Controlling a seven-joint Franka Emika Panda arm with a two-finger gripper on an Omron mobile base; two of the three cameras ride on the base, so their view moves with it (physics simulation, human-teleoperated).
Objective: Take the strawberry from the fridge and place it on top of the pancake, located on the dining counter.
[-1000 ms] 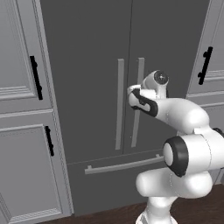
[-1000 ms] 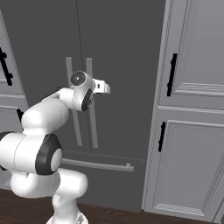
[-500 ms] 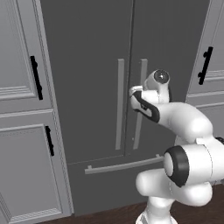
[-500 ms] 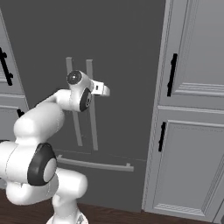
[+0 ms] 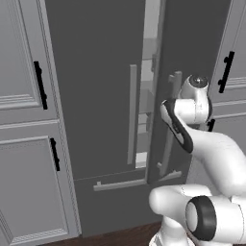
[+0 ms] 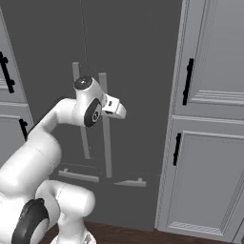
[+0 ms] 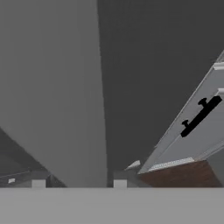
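Left base view: the fridge (image 5: 105,96) fills the middle, its right door (image 5: 192,57) ajar, a pale strip of interior (image 5: 146,110) showing in the gap. The arm reaches to the right door's bar handle (image 5: 170,125).

Right base view: the gripper (image 6: 118,108) sits at that handle (image 6: 106,138); whether the jaws pinch it, I cannot tell.

Hand view: dark door (image 7: 144,78), cabinet (image 7: 205,131), wood floor (image 7: 183,175).

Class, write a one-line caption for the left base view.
Gripper at the fridge handle, right door ajar.

Dark wood floor (image 6: 143,234) carries the fridge (image 5: 96,96) and cabinets (image 6: 209,167).
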